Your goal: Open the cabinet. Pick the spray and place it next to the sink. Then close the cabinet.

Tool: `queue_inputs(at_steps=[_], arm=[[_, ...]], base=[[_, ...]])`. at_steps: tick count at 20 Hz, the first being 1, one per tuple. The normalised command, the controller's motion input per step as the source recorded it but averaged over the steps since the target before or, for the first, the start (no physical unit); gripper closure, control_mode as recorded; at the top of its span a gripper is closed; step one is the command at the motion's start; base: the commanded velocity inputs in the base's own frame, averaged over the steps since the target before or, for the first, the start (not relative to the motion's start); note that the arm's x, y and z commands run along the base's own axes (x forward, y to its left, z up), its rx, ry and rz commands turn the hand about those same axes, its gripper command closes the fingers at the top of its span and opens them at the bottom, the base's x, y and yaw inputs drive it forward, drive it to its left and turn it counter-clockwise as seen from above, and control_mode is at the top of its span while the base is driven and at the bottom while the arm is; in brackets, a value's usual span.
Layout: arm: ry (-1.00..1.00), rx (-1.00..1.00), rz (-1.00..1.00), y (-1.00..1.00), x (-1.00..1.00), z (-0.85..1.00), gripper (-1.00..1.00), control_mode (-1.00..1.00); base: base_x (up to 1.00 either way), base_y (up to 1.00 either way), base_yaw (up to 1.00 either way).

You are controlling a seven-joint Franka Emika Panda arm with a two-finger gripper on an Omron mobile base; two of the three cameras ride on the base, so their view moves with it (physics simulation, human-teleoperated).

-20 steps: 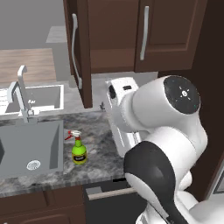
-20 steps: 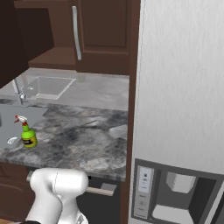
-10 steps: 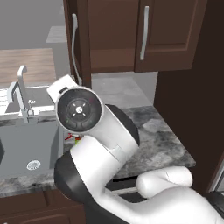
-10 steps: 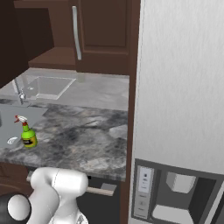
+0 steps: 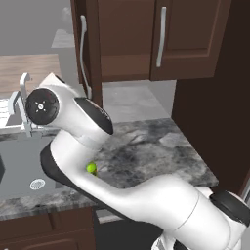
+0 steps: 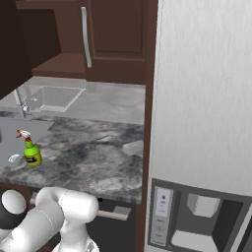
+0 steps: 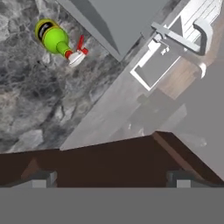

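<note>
With the spray [image 6: 31, 151] already standing upright on the grey marbled tabletop [image 6: 98, 147], just beside the sink [image 5: 24, 166] on its right, I judge the placing done and the closing of the cabinet [image 5: 127, 39] to be what is left. From the hand camera I look down past a dark brown edge, which I take for the open door [image 7: 109, 162], onto the bottle, the basin corner and the chrome tap [image 7: 188, 39]. My claw [image 7: 111, 181] has its two tips far apart at the bottom of that view, jaws wide with nothing between them. What the coming move turns on, as I see it, is that the door's edge lies straight ahead of the tips and very close, spanning across the gap between them, while the spray sits well beyond and below, out of the way. In the left base view the left door [image 5: 88, 53] stands swung out edge-on above the elbow, its long bar handle vertical, and the right door [image 5: 188, 39] is flush. I cannot tell from these views whether the tips touch the wood.
</note>
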Motion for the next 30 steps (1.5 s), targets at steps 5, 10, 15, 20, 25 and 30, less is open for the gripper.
queue_inputs(at_steps=[5, 10, 15, 20, 25, 30], arm=[[-0.04, -0.09, -0.16, -0.11, 0.68, 0.05, -1.00, -1.00], [-0.02, -0.02, -0.20, -0.65, 0.64, 0.34, -1.00, -1.00], [-0.02, 0.00, -0.22, -0.95, 0.63, 0.46, -1.00, -1.00], [-0.05, 0.00, -0.19, -1.00, 0.57, 0.44, -1.00, -1.00], [-0.03, 0.00, -0.17, -1.00, 0.83, 0.42, -1.00, -1.00], [-0.07, 0.01, -0.08, -0.92, 0.93, 0.44, -1.00, -1.00]], base=[[0.00, 0.00, 0.00], [0.00, 0.00, 0.00], [0.00, 0.00, 0.00], [0.00, 0.00, 0.00], [0.00, 0.00, 0.00], [0.00, 0.00, 0.00]])
